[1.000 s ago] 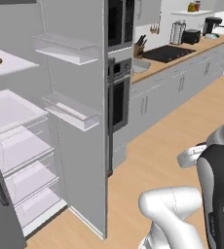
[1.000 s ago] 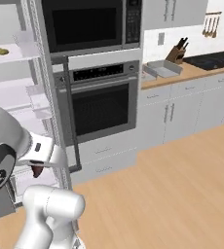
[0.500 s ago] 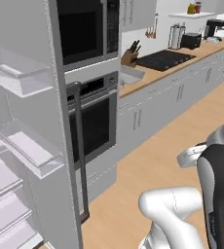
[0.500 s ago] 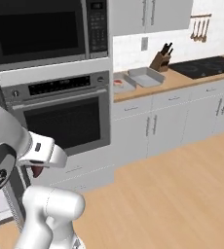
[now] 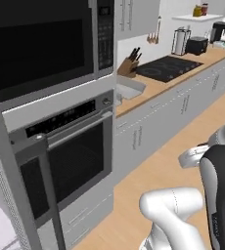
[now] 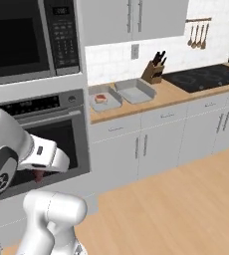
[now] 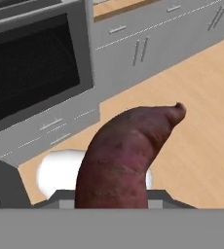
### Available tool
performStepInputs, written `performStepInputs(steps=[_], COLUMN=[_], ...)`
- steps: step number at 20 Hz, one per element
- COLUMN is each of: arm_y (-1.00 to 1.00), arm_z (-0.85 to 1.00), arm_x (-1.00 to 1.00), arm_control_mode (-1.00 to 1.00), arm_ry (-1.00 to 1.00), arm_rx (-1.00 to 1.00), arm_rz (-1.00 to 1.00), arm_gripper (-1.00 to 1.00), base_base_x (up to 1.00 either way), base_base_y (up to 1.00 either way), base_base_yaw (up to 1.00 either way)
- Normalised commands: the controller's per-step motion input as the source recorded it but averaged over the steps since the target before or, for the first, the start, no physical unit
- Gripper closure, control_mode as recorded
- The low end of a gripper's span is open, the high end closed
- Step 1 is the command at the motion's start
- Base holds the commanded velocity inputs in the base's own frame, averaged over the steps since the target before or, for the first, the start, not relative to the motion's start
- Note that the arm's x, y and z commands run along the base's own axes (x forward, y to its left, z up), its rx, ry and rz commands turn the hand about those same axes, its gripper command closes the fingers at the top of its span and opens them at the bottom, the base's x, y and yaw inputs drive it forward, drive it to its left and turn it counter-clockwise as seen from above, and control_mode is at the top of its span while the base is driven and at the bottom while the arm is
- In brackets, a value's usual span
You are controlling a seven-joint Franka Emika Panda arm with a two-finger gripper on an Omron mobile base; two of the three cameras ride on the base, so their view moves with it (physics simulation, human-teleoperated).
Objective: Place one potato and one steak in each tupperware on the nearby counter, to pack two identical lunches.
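the jaws are clamped on a long, reddish-brown, curved potato (image 7: 128, 155), which rises up the middle of the hand view over the pale wood floor (image 7: 196, 121) in front of the black-glass built-in oven (image 7: 31, 82). in the right base view the hand (image 6: 39, 174) sits tucked low beside the oven door. the two shallow light-grey rectangular tupperware trays stand side by side on the light brown wood-grain tabletop (image 6: 176, 92); the left tray (image 6: 105, 98) holds a small reddish piece, probably a steak, and the right tray (image 6: 135, 90) looks empty from here. the step in hand seems to be carrying the potato over. to do it well, keep the grip firm, bring the base square to the trays, lift clear of the raised rims, and lower the potato beside the reddish piece, not on it.
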Motion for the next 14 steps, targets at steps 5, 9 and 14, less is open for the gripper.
performStepInputs(steps=[5, 9, 14], arm_y=[0.0, 0.0, 0.0], arm_z=[0.0, 0.0, 0.0], arm_x=[0.0, 0.0, 0.0], arm_control_mode=[1.0, 1.0, 1.0], arm_ry=[0.0, 0.0, 0.0], arm_rx=[0.0, 0.0, 0.0], arm_rz=[0.0, 0.0, 0.0], arm_gripper=[1.0, 1.0, 1.0], base_base_x=[1.0, 0.96, 0.9], base_base_y=[-0.37, -0.84, -0.87], base_base_yaw=[0.1, 0.41, 0.49])
